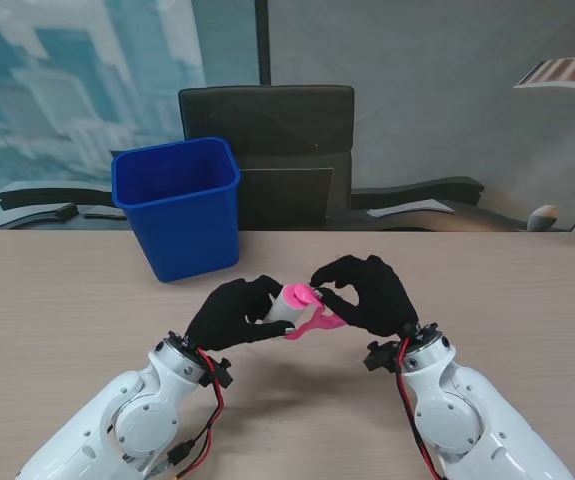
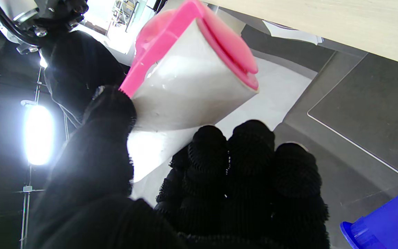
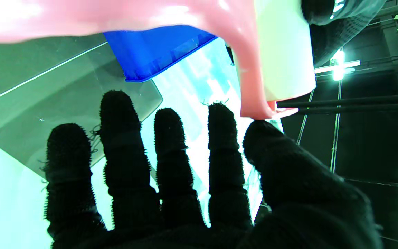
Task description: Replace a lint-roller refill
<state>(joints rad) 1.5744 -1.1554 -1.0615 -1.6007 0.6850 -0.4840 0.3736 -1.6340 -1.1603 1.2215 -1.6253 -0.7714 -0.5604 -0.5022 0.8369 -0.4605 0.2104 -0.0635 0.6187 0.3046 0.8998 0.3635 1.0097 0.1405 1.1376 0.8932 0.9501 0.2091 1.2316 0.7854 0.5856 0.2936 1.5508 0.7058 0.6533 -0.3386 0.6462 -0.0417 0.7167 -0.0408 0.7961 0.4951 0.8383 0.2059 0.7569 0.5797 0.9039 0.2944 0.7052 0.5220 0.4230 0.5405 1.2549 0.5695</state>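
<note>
Lint roller (image 1: 300,305) held off the tabletop (image 1: 487,290); my left hand (image 1: 232,312) clamps its white roll, right hand (image 1: 369,294) is part open by the pink handle, blue bin (image 1: 179,208) beyond.

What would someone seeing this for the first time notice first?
The pink lint roller with its white refill, held up between the two black-gloved hands at the table's middle: the left hand grips the refill, the right hand is at the pink handle. Next, the blue bin on the table, farther from me and to the left.
</note>
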